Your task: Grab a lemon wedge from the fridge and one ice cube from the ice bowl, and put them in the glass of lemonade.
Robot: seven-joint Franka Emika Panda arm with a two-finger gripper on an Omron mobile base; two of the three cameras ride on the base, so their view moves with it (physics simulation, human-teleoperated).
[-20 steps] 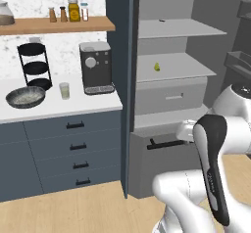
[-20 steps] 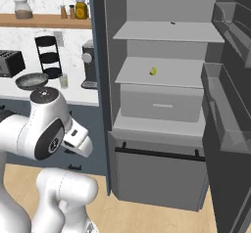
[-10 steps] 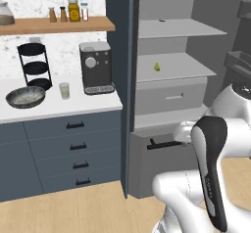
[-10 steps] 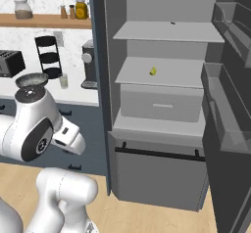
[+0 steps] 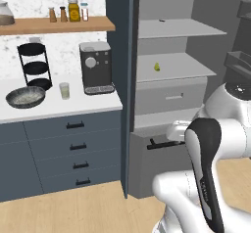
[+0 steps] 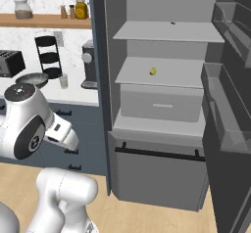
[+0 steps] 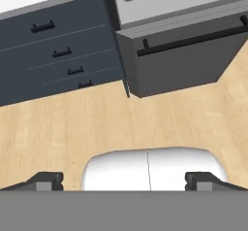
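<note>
The fridge (image 5: 120, 56) (image 6: 98, 51) stands open, its door (image 6: 229, 104) swung out to the right. A small yellow-green lemon wedge (image 5: 157, 67) (image 6: 153, 71) lies on the middle shelf above a grey drawer. On the white counter left of the fridge sit the ice bowl (image 5: 24, 97) (image 6: 32, 79) and, beside it, the glass of lemonade (image 5: 64, 90) (image 6: 63, 81). My gripper (image 7: 125, 181) is open and empty, fingertips (image 7: 46, 180) wide apart. It hangs high over the wooden floor, facing the fridge's bottom drawer (image 7: 189, 55), far from the lemon wedge.
A coffee machine (image 5: 96, 68) stands between the glass and the fridge, a black three-tier rack (image 5: 35, 66) behind the bowl. Blue-grey drawer cabinets (image 5: 68, 149) (image 7: 53, 45) run under the counter. A toaster (image 6: 11, 63) sits at the left. Jars line the wooden shelf (image 5: 59, 25).
The arm's upper joint has turned slightly, with the hand drifting a little. The lemon wedge, bowl and glass have not moved.
</note>
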